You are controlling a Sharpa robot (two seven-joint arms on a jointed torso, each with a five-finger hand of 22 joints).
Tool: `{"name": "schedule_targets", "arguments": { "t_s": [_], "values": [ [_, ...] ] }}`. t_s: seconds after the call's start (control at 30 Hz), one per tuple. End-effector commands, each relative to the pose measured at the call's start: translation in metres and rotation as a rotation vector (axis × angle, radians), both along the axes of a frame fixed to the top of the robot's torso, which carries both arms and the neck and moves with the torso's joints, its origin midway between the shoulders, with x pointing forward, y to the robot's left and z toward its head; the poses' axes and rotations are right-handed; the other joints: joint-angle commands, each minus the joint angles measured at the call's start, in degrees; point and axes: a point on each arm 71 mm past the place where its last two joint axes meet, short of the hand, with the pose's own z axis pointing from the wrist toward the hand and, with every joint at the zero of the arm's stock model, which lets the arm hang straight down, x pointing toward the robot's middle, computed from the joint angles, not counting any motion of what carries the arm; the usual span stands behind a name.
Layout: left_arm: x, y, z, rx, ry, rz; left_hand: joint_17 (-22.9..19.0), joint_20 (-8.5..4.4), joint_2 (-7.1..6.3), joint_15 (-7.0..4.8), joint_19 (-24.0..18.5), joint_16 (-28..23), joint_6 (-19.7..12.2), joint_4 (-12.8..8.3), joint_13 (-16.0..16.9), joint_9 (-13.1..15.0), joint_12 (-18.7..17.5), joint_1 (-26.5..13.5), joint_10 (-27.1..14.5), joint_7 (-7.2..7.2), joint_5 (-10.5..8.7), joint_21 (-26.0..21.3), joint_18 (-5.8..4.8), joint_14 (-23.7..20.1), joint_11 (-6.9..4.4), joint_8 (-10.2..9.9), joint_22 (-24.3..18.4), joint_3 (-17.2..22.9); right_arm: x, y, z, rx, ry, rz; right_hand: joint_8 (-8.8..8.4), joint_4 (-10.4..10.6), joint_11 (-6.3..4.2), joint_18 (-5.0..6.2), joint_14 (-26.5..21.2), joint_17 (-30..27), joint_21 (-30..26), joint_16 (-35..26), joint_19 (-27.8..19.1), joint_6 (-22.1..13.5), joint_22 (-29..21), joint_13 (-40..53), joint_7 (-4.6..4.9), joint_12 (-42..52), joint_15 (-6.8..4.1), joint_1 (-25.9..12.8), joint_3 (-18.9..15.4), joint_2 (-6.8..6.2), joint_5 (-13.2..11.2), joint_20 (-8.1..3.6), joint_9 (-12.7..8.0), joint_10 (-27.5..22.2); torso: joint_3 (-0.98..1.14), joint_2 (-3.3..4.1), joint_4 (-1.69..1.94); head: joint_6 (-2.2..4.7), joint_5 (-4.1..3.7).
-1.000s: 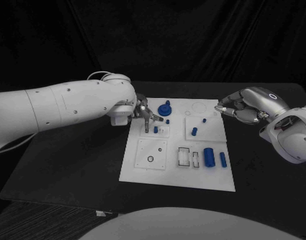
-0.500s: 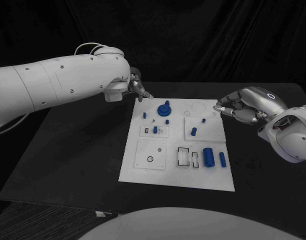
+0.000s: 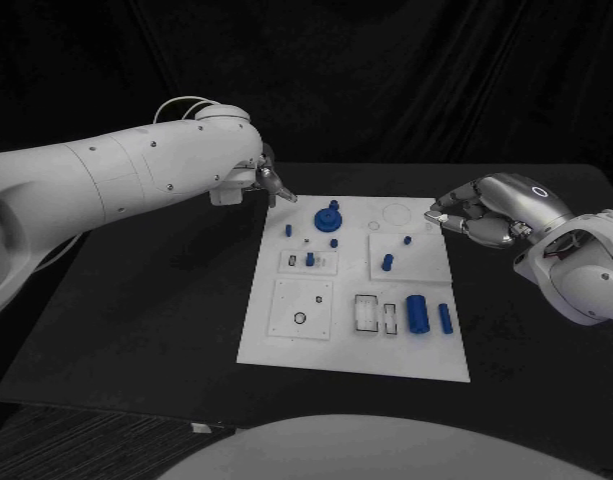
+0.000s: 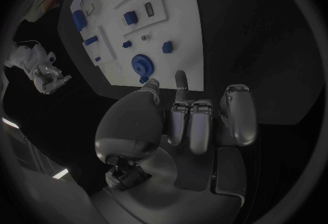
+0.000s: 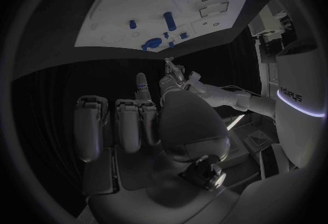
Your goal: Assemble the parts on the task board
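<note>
The left robot hand, fingers curled in on nothing, hangs above the black counter just off the task board's far left corner; the round blue part lies nearest it. The right robot hand, likewise closed and empty, hovers beside the far right edge.

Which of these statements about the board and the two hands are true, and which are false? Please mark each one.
1. The left hand is off the far left corner of the task board. True.
2. The right hand holds the large blue cylinder. False: the cylinder lies on the board's near right part, apart from both hands.
3. The blue gear-shaped part sits at the board's far end. True.
4. The left hand presses on the small black ring. False: the ring lies on the board's near left plate, away from that hand.
</note>
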Motion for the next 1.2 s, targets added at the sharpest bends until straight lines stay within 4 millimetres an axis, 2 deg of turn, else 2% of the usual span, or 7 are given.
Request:
{"name": "schedule_targets", "arguments": {
  "t_s": [0.03,0.17,0.23,0.27,0.43,0.67,1.2],
  "values": [
    [0.002,-0.002,-0.003,-0.005,0.012,-0.024,15.1,-0.03,0.46,-0.35,0.1,0.1,0.5,0.5,15.1,0.4,0.2,-0.2,6.0,-0.09,0.4,0.2,-0.03,6.0,-0.38,0.5,10.5,-0.1,0.0,0.0,-0.001,-0.002,0.004,-0.006,-0.27,0.1,0.48,-0.22,5.5,12.0,-0.1,-0.2,3.9,-0.1,13.6,15.0,0.34,0.1,0.38,0.7,0.3,0.02,0.3,0.5,-0.1,6.0,-0.12,0.28,-0.04,-0.01,-0.01],
    [0.005,-0.002,-0.006,-0.004,0.016,-0.021,15.1,-0.07,0.32,-0.38,-0.1,0.1,0.2,0.9,15.1,1.0,0.2,-0.5,6.0,-0.08,-0.08,-0.1,0.02,6.0,-0.38,0.8,10.4,-0.5,0.0,0.0,-0.001,-0.002,0.004,-0.006,-0.26,0.1,0.48,-0.21,5.5,12.0,-0.1,-0.2,3.9,-0.1,13.6,15.0,0.34,0.1,0.39,0.7,0.3,0.01,0.3,0.51,-0.1,6.0,-0.12,0.16,0.01,-0.01,0.05],
    [0.005,-0.003,-0.007,-0.006,0.019,-0.024,15.1,-0.07,0.37,-0.35,-0.1,0.1,-0.3,1.2,15.1,1.4,0.2,-0.7,6.0,0.02,-1.21,-0.1,0.01,6.0,-0.33,0.9,10.4,-0.8,-0.001,0.0,-0.001,-0.001,0.003,-0.006,-0.26,0.1,0.48,-0.21,5.5,12.0,-0.1,-0.2,3.9,-0.1,13.6,15.0,0.34,0.1,0.39,0.7,0.3,0.01,0.3,0.51,-0.1,6.0,-0.11,0.09,0.0,-0.01,0.05],
    [0.005,-0.003,-0.008,-0.007,0.022,-0.026,15.1,-0.06,0.46,-0.3,-0.1,0.1,-0.6,1.2,15.1,1.5,0.2,-1.0,6.0,0.09,-2.49,-0.1,0.01,6.0,-0.28,0.8,10.4,-1.0,-0.001,0.0,-0.001,-0.001,0.003,-0.005,-0.26,0.1,0.48,-0.21,5.5,12.0,-0.1,-0.2,3.9,-0.1,13.6,15.0,0.34,0.1,0.39,0.7,0.3,0.02,0.3,0.51,-0.1,6.0,-0.1,0.06,-0.01,-0.01,0.06],
    [0.003,-0.006,-0.014,-0.002,0.047,-0.04,15.1,0.02,0.73,-0.21,-0.2,0.1,-1.2,1.3,15.1,1.4,0.2,-1.5,6.0,0.28,-3.84,-0.2,0.03,6.0,-0.13,0.4,10.4,-1.5,-0.001,0.0,-0.002,0.0,0.004,-0.004,-0.25,0.1,0.48,-0.22,5.5,11.9,0.0,-0.2,3.9,-0.1,13.6,15.0,0.34,0.1,0.39,0.7,0.3,0.02,0.3,0.51,-0.1,6.0,-0.08,0.02,-0.03,-0.01,0.17],
    [0.0,-0.009,-0.021,0.004,0.083,-0.059,15.1,0.05,0.86,-0.16,-0.3,0.1,-1.2,1.4,15.1,1.3,0.2,-1.7,6.0,0.34,-4.16,-0.4,0.07,6.0,-0.07,0.2,10.3,-1.6,-0.001,0.0,-0.002,0.0,0.006,-0.004,-0.25,0.1,0.48,-0.22,5.5,11.9,0.0,-0.2,3.9,-0.1,13.6,15.0,0.34,0.1,0.39,0.7,0.3,0.02,0.3,0.51,-0.1,6.0,-0.02,0.04,-0.05,-0.01,0.13],
    [-0.006,-0.011,-0.029,0.019,0.128,-0.077,15.1,0.1,1.29,-0.1,-0.5,0.1,-0.9,1.3,15.1,1.2,0.2,-1.8,6.0,0.31,-4.16,-0.7,0.13,6.0,-0.05,0.1,10.3,-1.6,-0.001,0.0,-0.003,-0.003,0.012,-0.003,-0.24,0.2,0.49,-0.21,5.5,11.9,-0.1,-0.2,3.9,0.0,13.6,15.0,0.34,0.1,0.4,0.8,0.4,0.06,0.3,0.52,-0.1,6.0,-0.04,0.02,0.01,-0.01,0.27]
  ]
}}
